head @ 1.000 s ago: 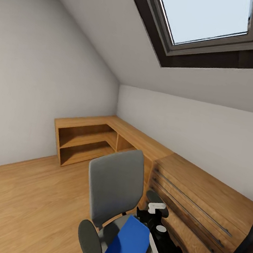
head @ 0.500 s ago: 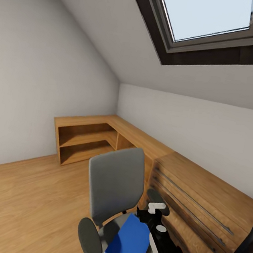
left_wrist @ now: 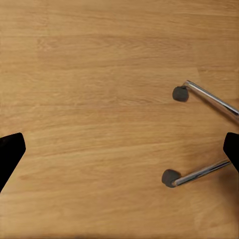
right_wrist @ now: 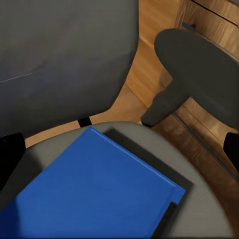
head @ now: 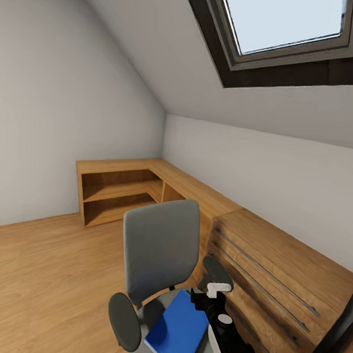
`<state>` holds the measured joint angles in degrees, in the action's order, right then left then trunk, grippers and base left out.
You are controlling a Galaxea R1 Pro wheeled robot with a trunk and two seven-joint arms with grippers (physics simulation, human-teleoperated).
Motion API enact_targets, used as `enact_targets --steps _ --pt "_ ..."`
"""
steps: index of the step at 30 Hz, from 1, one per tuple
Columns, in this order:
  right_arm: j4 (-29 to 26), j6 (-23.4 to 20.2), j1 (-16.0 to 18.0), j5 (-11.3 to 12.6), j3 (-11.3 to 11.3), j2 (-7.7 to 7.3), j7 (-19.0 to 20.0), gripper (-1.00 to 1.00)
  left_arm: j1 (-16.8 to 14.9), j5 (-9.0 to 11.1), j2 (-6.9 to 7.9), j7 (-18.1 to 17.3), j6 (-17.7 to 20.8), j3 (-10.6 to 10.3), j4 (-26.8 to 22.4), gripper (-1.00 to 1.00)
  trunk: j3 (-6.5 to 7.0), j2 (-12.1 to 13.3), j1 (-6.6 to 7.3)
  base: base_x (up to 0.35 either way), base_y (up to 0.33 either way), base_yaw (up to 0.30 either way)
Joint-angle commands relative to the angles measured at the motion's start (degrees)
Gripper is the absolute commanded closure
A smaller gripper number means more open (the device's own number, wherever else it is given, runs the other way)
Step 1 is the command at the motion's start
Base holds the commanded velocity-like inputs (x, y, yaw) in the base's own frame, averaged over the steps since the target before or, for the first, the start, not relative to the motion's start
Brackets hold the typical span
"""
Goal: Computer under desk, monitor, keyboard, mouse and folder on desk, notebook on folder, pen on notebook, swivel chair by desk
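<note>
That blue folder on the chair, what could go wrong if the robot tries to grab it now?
The folder lies flat on the chair seat, so the open right gripper may struggle to get a finger under its edge. Something dark lies beneath the folder and could be dragged along. The chair rolls on wheels, so a push might shift it away, and the armrest sits close to the arm's path.
</note>
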<state>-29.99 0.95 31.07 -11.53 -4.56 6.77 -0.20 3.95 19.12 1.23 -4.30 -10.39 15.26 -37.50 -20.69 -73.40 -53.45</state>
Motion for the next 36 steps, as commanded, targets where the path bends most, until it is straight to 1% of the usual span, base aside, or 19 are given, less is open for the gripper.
enact_targets --steps 1,13,22,26,27,30,36 --pt "0.02 0.10 0.04 -0.60 -0.36 0.08 0.03 -1.00 0.01 0.61 -0.01 -0.45 0.00 0.10 -0.04 -1.00 -0.24 -0.45 -0.22 -0.030 -0.015 0.000" --pt "0.01 0.18 0.04 -0.57 -0.30 0.13 0.08 -1.00 0.01 0.62 0.00 -0.45 -0.02 0.13 -0.11 -1.00 -2.39 -5.26 -2.86 -0.009 -0.005 0.000" --pt "0.33 0.24 0.25 -0.58 -0.15 0.82 -0.15 -1.00 0.01 0.65 -0.07 -0.45 0.01 0.15 -0.08 -1.00 -4.01 -8.87 -4.84 0.000 0.000 0.000" --pt "0.47 0.01 2.00 -0.64 -0.12 1.44 -0.30 -1.00 0.01 0.65 -0.08 -0.45 0.01 0.16 -0.07 -1.00 -4.73 -10.48 -5.72 0.000 0.000 0.000" --pt "0.53 -0.22 3.48 -0.66 -0.11 1.64 -0.34 -1.00 0.01 0.65 -0.11 -0.45 0.02 0.15 -0.07 -1.00 -4.91 -10.88 -5.94 0.000 0.000 0.000" --pt "0.58 -1.36 5.48 -0.64 -0.11 1.84 -0.38 -1.00 0.01 0.63 -0.12 -0.45 0.05 0.13 -0.07 -1.00 -5.44 -12.08 -6.59 0.000 0.000 0.000" --pt "0.78 -4.46 7.30 -0.53 -0.10 1.96 -0.26 -1.00 0.01 0.61 -0.10 -0.45 0.08 0.12 -0.08 -1.00 -6.52 -14.49 -7.91 -0.002 0.000 0.000"
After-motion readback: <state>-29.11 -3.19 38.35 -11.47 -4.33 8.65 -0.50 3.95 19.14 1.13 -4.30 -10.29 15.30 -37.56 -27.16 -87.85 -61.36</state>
